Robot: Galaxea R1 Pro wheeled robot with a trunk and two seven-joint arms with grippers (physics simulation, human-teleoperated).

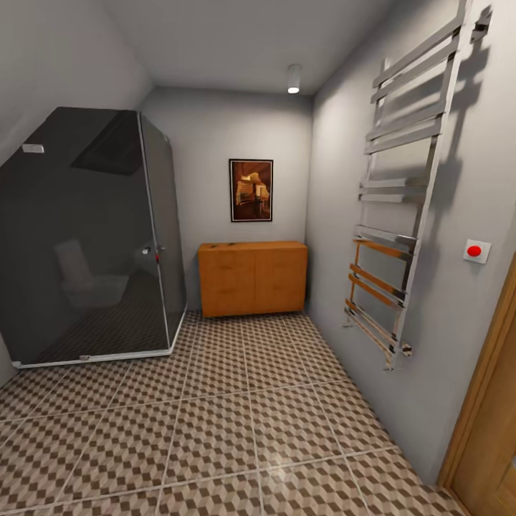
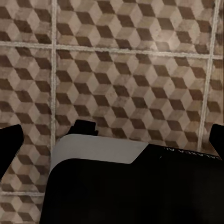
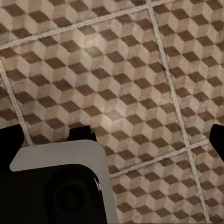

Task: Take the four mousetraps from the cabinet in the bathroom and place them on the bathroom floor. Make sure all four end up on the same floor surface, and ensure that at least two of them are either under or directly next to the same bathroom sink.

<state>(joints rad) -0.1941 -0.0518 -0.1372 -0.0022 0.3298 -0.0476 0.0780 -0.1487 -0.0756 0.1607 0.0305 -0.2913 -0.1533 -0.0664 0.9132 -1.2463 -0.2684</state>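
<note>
Mousetraps too small to make out; cabinet (image 1: 252, 278) stands at far wall, shut; both hands (image 2: 112, 135) (image 3: 112, 135) wide, empty, over bathroom floor (image 1: 215, 430); risk: base clipping shower enclosure (image 1: 86, 236) while driving in.

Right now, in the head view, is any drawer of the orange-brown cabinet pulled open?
No, the cabinet against the far wall shows flush, closed fronts.

The room holds one orange-brown cabinet (image 1: 252, 278), with some small dark things on its top too tiny to count. There is one glass shower enclosure (image 1: 89, 236), one framed picture (image 1: 251, 190), one chrome towel rail (image 1: 401, 193), one ceiling lamp (image 1: 294, 78) and one red wall button (image 1: 474, 251).
</note>
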